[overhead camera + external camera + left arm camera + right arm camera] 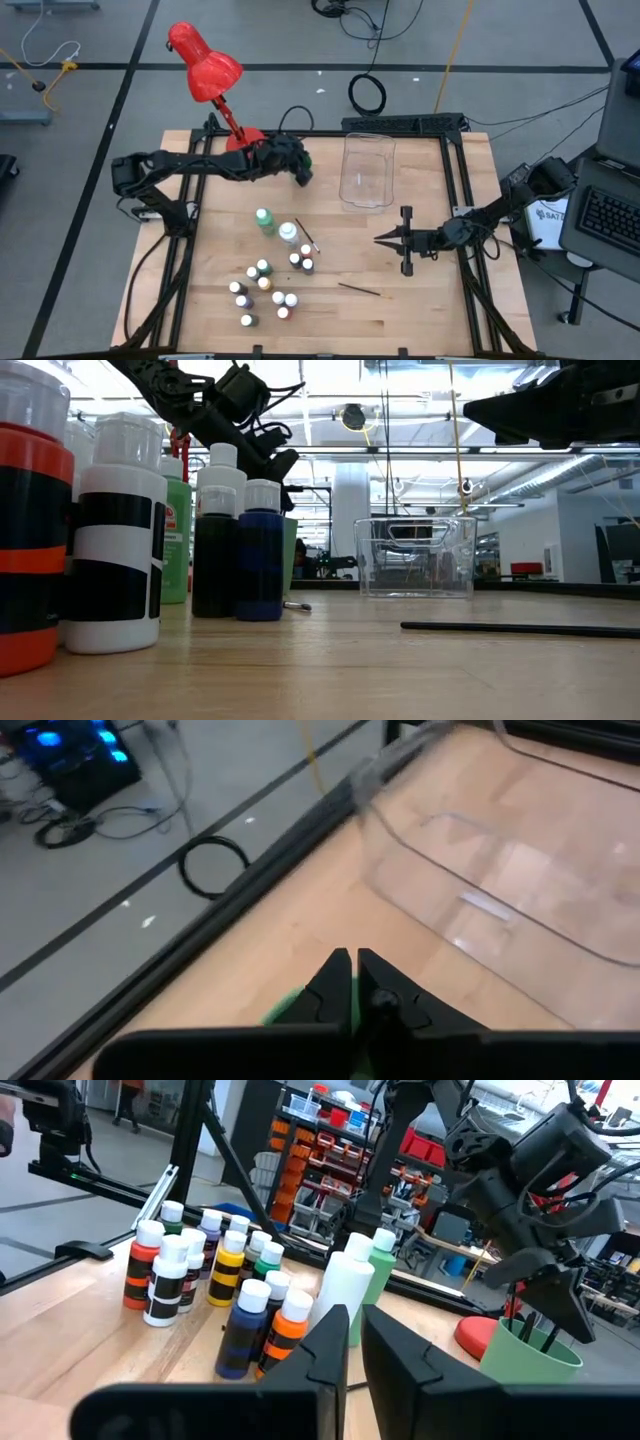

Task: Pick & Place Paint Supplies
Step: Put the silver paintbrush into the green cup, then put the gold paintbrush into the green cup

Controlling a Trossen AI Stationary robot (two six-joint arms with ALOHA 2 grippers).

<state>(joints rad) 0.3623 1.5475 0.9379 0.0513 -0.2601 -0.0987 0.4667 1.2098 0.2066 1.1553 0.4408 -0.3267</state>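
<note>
Small paint bottles with white caps stand clustered on the near part of the wooden table, well apart from both claws. At the cluster's far edge stand two taller bottles, one green and one white. One thin brush lies just beside the white bottle; a second brush lies alone on the boards, below and to the left of the right claw.

Left claw: fingers closed with only a thin slit between them, nothing visibly held. It hovers directly over a green cup, brush handles showing in the cup below it. Clear plastic bin sits just beyond its tips, to its right. Red desk lamp stands behind this arm.

Right claw: fingers closed, empty, raised above the table, tips pointing toward the bottle cluster. Bin lies beyond it toward the table's far edge.
</note>
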